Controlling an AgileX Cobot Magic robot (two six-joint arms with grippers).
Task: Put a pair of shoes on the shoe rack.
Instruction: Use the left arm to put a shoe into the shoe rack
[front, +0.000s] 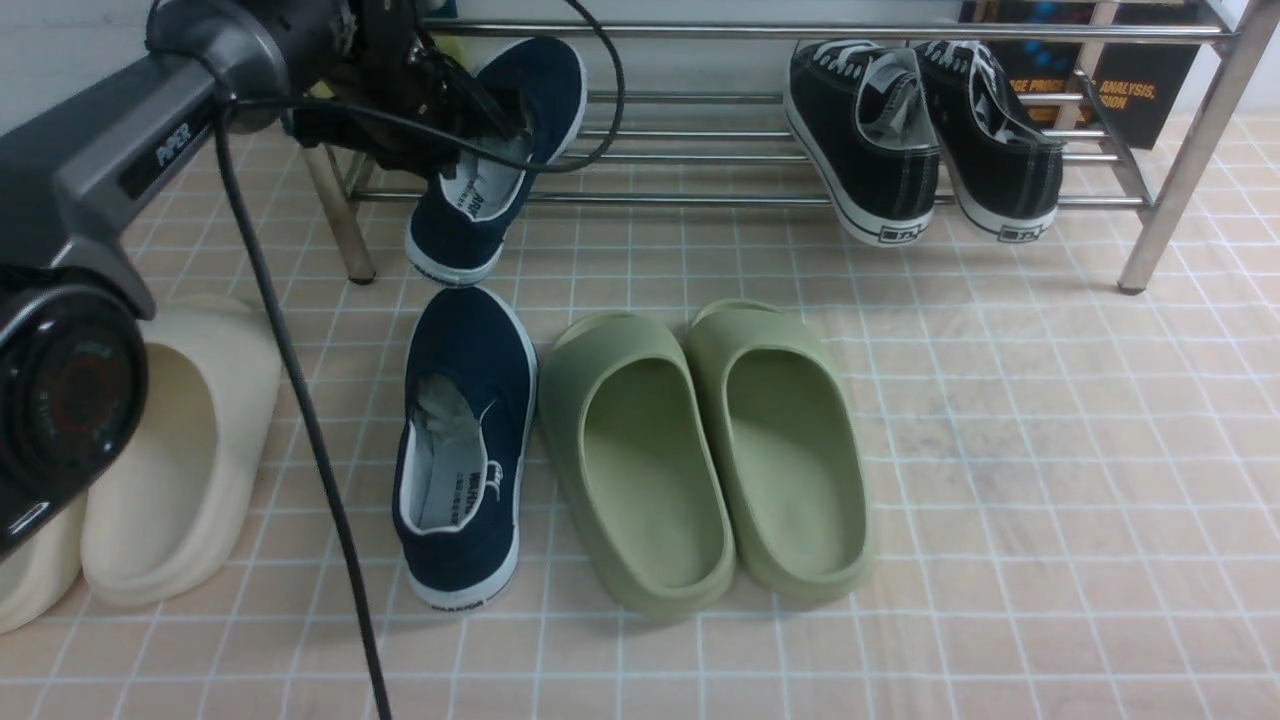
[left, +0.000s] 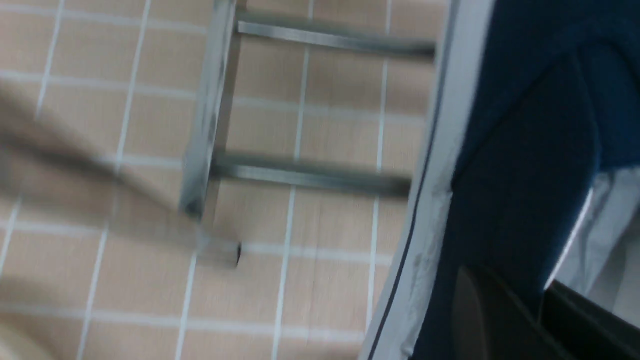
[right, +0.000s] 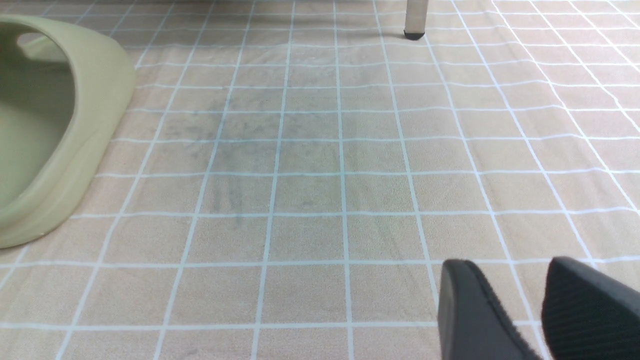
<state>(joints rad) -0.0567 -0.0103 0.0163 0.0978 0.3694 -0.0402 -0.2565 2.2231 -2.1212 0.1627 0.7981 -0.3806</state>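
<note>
The pair of shoes: one blue shoe (front: 560, 100) is up at the far left, over the shoe rack (front: 335, 215). The left claw (left: 542, 305) pinches its side. Lower it gently, keep it straight, and let go only when the bars hold it up. The other blue shoe (front: 462, 440) is on the floor, nearer, left of the green slides (front: 640, 470). The right claw (right: 500, 305) has its fingers apart. The arm and cable hide part of the held shoe, so I can't tell if it touches the bars.

In front view, the left arm's jaws (front: 505, 140) hide part of the navy shoe (front: 540, 95) just beside them.
</note>
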